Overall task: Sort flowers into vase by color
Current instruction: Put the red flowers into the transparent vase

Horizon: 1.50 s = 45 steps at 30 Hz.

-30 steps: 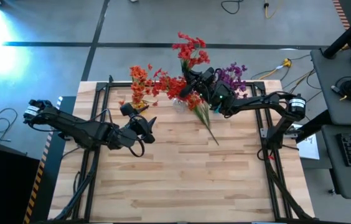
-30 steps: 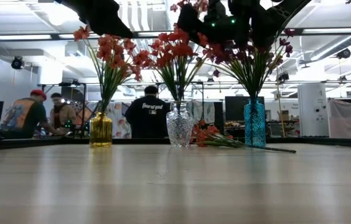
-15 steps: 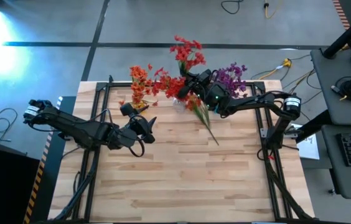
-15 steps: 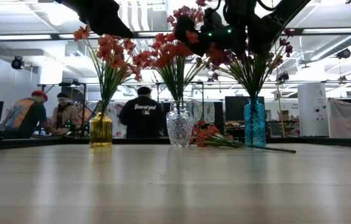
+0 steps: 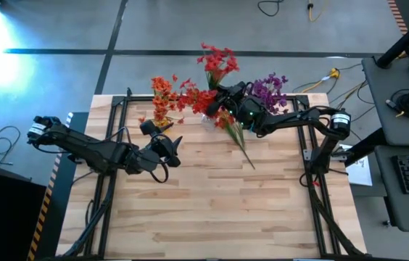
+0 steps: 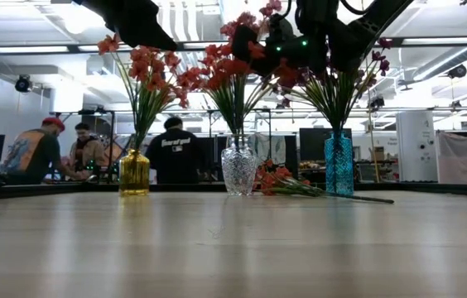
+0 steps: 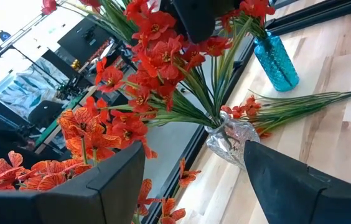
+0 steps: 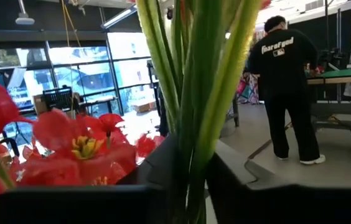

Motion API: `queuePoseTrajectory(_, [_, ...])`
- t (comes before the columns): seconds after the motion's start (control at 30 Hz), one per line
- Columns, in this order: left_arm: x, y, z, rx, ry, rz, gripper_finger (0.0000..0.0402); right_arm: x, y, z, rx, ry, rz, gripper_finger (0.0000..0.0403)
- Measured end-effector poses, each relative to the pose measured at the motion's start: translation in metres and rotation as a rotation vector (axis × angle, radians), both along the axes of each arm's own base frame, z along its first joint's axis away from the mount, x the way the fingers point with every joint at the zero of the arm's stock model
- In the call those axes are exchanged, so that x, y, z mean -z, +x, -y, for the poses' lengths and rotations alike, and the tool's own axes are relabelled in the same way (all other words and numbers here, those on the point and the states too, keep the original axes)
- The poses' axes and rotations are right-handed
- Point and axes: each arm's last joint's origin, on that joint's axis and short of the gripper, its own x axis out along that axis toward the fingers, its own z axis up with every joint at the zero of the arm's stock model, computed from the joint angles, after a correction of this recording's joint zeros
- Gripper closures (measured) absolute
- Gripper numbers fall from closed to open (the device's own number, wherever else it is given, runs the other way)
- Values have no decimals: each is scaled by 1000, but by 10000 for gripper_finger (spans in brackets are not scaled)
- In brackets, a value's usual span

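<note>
Workshop hall with ceiling lights; several people (image 6: 173, 153) stand at tables beyond the bench (image 5: 212, 203), a pale wood-plank top on a dark frame.

Containers, in a row at the far edge of the bench:
- Amber vase (image 6: 134, 172): orange-red flowers (image 6: 146, 70), upright.
- Clear glass vase (image 6: 238, 170), middle: red flowers (image 6: 225, 70), stems fanning out from the neck.
- Blue vase (image 6: 339, 164): purple flowers (image 5: 270, 88).

Loose item: a bundle of sprigs (image 5: 237, 138) lies flat on the bench between the clear and blue vases, its stems pointing toward the near edge.

Right tool (image 5: 222, 101): raised above the clear vase, among the red blossoms. Its wrist view shows the two dark fingers (image 8: 163, 168) close on either side of a bunch of green stems (image 8: 191, 93), nearly shut around them; the stems rise between the fingers, with a red bloom just beside.

Left tool (image 5: 172, 148): well apart from the vases, above the bench's left middle, fingers (image 7: 110, 174) spread wide and holding nothing, facing the clear vase.
</note>
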Motion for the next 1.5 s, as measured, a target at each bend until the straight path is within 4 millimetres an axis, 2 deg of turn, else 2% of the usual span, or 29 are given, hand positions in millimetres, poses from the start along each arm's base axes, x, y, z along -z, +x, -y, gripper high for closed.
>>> queuePoseTrajectory(0.43, [0, 0, 0, 0, 1, -2, 144, -2, 2, -11, -20, -29, -48, 245])
queuePoseTrajectory(1.2, [0, 0, 0, 0, 1, -3, 144, -11, -9, -16, -24, 16, -209, 142])
queuePoseTrajectory(1.5, [0, 0, -1, -4, 1, -3, 144, -31, -27, -27, -45, 48, -275, 106])
